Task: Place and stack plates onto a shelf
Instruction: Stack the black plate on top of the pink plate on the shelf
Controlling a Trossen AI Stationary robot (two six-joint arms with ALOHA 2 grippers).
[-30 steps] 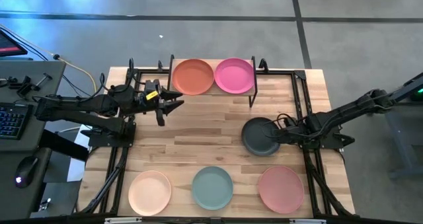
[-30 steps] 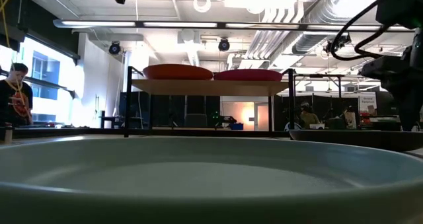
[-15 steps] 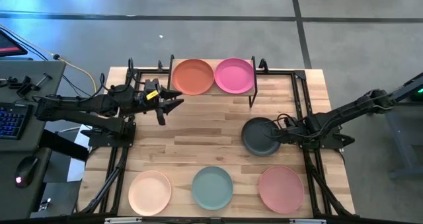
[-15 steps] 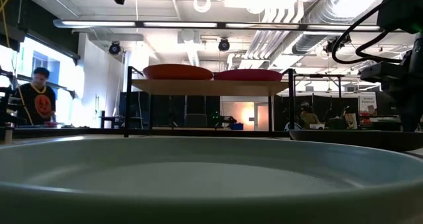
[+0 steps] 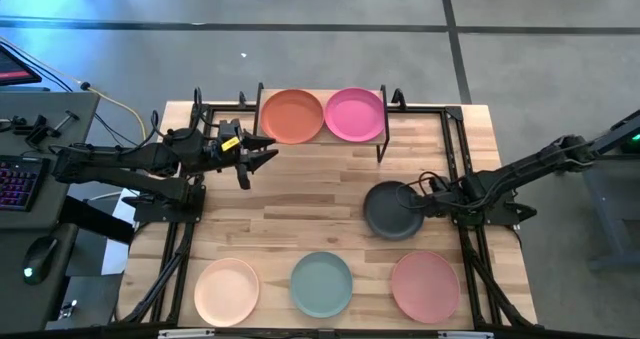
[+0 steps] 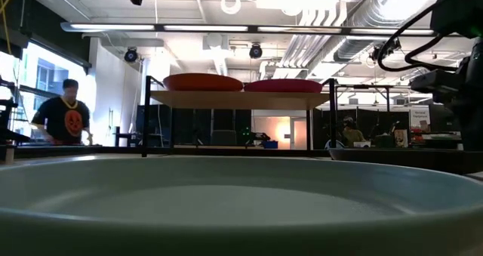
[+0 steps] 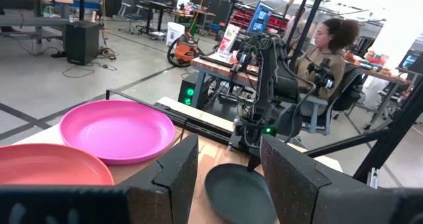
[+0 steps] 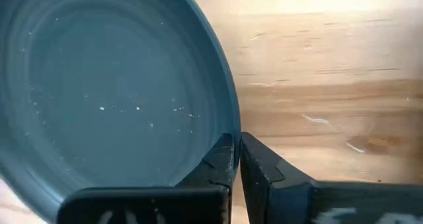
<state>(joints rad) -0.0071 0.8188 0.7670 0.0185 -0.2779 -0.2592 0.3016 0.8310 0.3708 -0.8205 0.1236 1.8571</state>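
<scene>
the dark grey plate [image 5: 392,210] sits at the right middle of the surface [image 5: 300,229], well apart from the shelf [image 5: 321,139]. the right claw [image 5: 424,208] is clamped on its rim, one finger inside the lip and one outside, as the right wrist view shows.

judgement on the step in hand: this is the pickup of the grey plate for transfer to the shelf. to do it well, the pinch should stay firm on the rim, the plate should be raised level and high enough to clear the shelf edge, then lowered centred onto one of the plates already there, so the stack sits true.

shelf contents: an orange plate [image 5: 292,116] and a pink plate [image 5: 354,114], side by side, filling the top. each holds nothing.

along the near edge of the surface lie a cream plate [image 5: 227,290], a teal plate [image 5: 321,283] and a salmon plate [image 5: 424,285], spaced apart.

the left claw [image 5: 262,157] hovers beside the shelf's left end, fingers apart, holding nothing.
</scene>
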